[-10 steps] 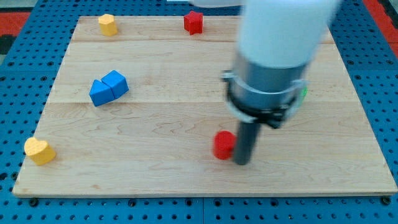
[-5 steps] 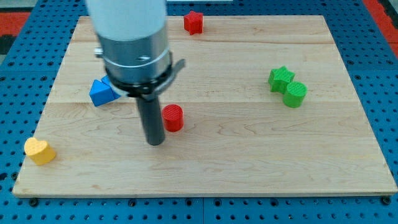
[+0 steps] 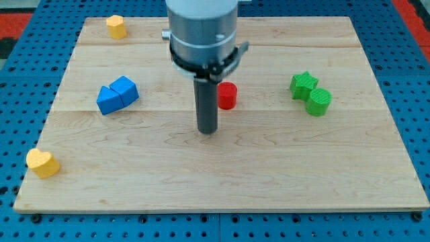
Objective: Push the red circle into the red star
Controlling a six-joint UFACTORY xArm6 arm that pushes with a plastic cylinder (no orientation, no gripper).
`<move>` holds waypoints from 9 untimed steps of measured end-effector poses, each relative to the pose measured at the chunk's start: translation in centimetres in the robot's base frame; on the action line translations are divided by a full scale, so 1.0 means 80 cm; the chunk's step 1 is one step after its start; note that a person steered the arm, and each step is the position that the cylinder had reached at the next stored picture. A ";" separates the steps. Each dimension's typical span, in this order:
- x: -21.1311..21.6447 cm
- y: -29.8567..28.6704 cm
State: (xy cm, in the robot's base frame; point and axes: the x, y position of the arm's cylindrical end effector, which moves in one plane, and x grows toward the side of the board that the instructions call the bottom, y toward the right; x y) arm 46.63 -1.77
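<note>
Wooden board (image 3: 376,154): work surface.
Arm housing (image 3: 201,33): probably hides the red star.
Red circle (image 3: 227,95): mid-board; push in hand.
My tip (image 3: 208,130): rod only, no pincer; just below-left of circle. Next: shove toward view's top.

Lighting is bright and even across the wooden board (image 3: 282,168), apparently from overhead. Shadows are soft and short; I see only a faint one at my tip (image 3: 208,132). No harsh glare on the wood. The blocks hold sharp edges, the red circle (image 3: 227,95) included. The pale arm housing (image 3: 202,30) above reads slightly soft and nearly washed out.
</note>
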 end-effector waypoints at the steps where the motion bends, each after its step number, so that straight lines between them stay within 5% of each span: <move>1: -0.034 0.041; 4: -0.097 0.132; 5: -0.148 0.079; 9: -0.208 -0.016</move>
State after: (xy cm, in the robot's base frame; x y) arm 30.00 -3.06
